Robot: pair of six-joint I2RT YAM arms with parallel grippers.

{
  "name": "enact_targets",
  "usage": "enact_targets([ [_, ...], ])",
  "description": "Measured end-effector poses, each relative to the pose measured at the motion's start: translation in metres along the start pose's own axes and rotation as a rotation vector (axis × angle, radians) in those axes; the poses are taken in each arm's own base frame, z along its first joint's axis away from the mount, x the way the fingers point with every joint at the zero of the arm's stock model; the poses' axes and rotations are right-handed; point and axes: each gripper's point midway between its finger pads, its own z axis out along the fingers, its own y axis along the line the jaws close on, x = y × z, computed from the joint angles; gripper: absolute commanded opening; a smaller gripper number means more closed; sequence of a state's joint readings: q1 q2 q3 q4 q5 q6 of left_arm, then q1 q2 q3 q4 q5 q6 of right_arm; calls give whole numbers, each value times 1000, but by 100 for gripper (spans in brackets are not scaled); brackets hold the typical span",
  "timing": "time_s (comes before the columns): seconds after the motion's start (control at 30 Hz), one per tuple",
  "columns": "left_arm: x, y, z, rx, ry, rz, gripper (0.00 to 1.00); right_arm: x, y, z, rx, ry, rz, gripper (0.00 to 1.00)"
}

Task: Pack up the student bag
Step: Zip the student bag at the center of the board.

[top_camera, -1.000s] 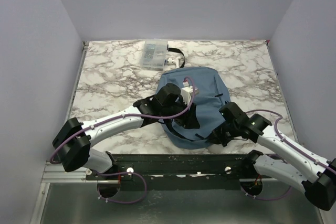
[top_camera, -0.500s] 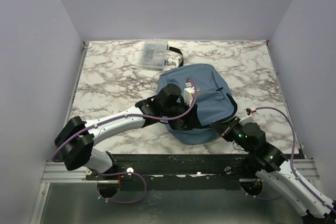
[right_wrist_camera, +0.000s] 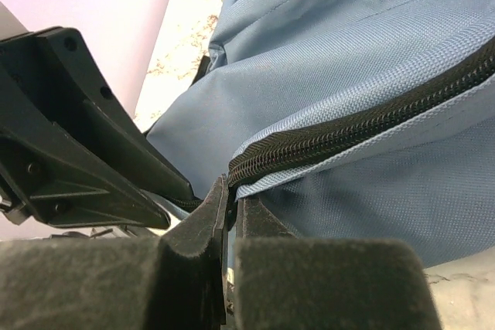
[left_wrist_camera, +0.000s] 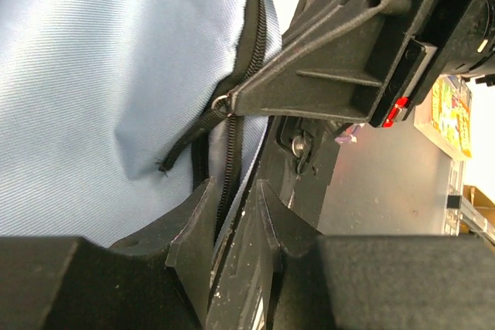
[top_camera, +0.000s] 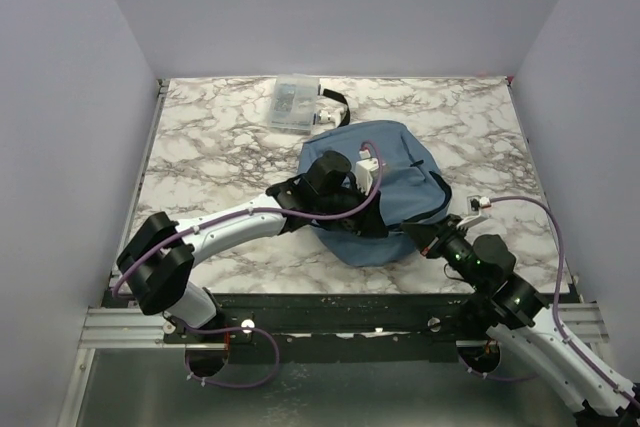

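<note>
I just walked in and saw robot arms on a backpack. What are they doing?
Two arms are working on the blue bag on the table. The right gripper is pinched shut on the bag's edge at the zip. The left gripper has its jaws on either side of the zip; whether it grips is unclear. A clear box sits at the far edge.

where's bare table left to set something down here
The marble table is bare in its far right corner, between the student bag and the right wall, and along the left side between the clear box and the left arm. The near middle is crowded: the bag, left arm and right arm meet there.
</note>
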State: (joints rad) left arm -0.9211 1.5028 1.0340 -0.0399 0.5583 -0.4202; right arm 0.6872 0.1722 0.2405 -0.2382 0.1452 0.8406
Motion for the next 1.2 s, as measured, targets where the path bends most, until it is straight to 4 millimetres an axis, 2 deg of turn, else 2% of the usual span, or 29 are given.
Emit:
enact_targets([
  [0.1,5,-4,2,19,17,3,19,1,-1,1,8,5,17,1],
  [0.17,10,-10,4,36,29,14,19,3,-5,0,47,22,57,7],
  [0.3,32,-19,12,67,58,22,15,5,-8,-9,195,110,163,10],
  [0.37,42,-19,14,80,71,11,15,6,-8,-14,280,159,209,15],
  [0.6,71,-14,28,119,140,-53,15,35,-22,-23,481,321,312,32],
  [0.73,77,-19,31,132,156,-55,15,44,-22,-30,504,365,365,35],
  [0.87,78,-23,32,148,162,-48,16,51,-16,-37,497,411,409,33],
  [1.0,81,-24,33,153,170,-49,16,62,-17,-40,499,456,441,21],
  [1.1,82,-24,34,155,174,-50,19,69,-20,-42,513,478,453,3],
  [1.2,84,-26,35,158,181,-49,22,74,-24,-42,522,485,462,0],
])
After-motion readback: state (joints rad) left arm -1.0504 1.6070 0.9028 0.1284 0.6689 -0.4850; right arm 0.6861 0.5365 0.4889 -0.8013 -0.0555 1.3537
